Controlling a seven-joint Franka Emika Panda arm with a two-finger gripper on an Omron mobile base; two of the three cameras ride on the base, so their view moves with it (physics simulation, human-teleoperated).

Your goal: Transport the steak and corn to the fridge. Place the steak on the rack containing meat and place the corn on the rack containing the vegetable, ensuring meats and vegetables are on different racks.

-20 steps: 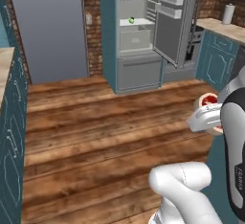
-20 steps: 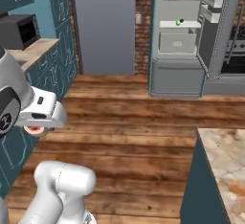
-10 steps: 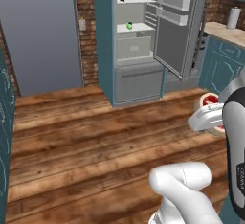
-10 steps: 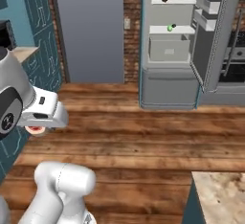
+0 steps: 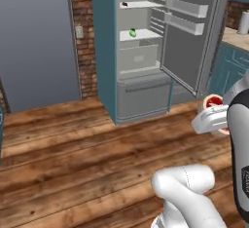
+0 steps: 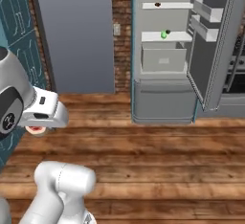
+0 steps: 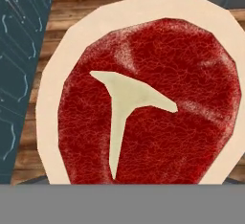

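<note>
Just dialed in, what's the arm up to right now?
The hand carries the steak, held low in front of the base over the wood floor. The fridge stands open ahead, with the meat on its upper shelf and the vegetable on the shelf below. The steak is not yet shelved.

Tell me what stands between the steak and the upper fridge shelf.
Nothing visible does. The steak is at the claw; the fridge door is swung open, bare wood floor lies between, and the upper shelf holds just the small dark meat at its left end.
</note>
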